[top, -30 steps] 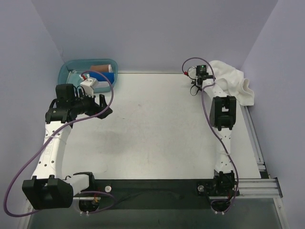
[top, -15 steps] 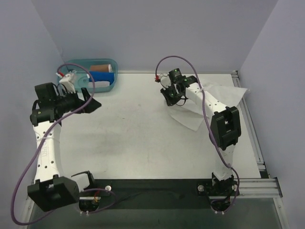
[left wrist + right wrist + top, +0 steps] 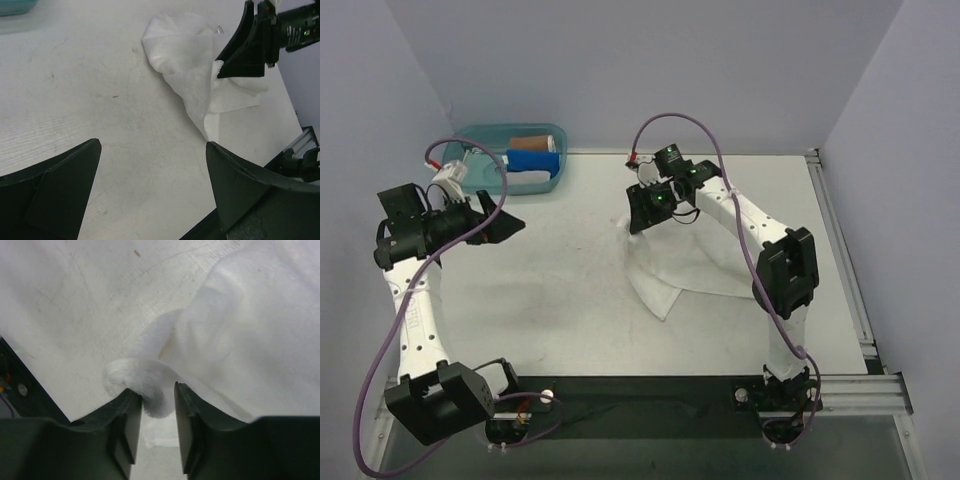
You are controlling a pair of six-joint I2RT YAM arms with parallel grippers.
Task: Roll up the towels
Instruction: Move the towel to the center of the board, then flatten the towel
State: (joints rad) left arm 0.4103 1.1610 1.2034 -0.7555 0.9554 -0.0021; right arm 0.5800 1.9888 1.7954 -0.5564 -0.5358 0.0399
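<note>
Right end effector (image 3: 154,401) opening, letting go of a bunched fold of the white towel (image 3: 668,272), raised near the middle of the desk (image 3: 550,300); rest of the towel drapes crumpled onto the desk, below and right of my grip; left end effector (image 3: 152,147) spread wide, holding nothing, well apart from the towel, near the teal bin (image 3: 558,150) at the far-left corner.

Top external: fixed high behind both arm bases, looking steeply down over the whole table (image 3: 560,300). Left wrist: low above the table, facing across it toward the white towel (image 3: 192,80) and the right tool (image 3: 220,69), well apart from both. Right wrist: close up against that same towel. Towel shared by all three views.
</note>
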